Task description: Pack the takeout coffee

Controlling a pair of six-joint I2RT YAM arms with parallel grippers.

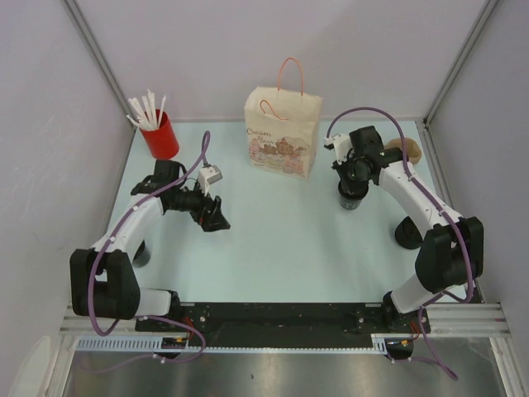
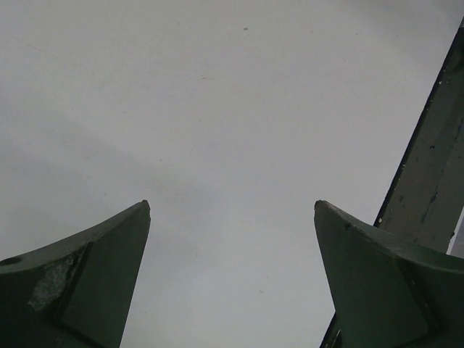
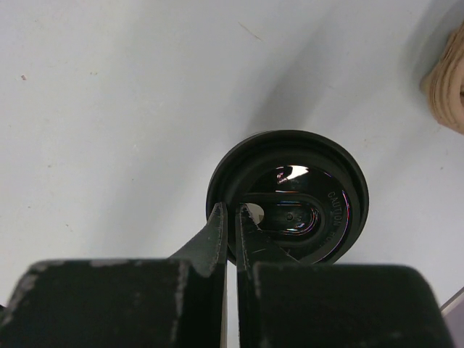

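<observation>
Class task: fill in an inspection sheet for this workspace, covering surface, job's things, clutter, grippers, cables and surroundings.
Surface: pale table, no spills seen.
Job's things: dark lidded takeout coffee upright, right of the standing paper bag.
Clutter: red cup of straws far left; brown piece far right.
Grippers: left gripper open, holding nothing; right gripper shut on the coffee's lid rim.
Cables: purple cables along both arms, no snag seen.
Surroundings: plain pale walls.
</observation>
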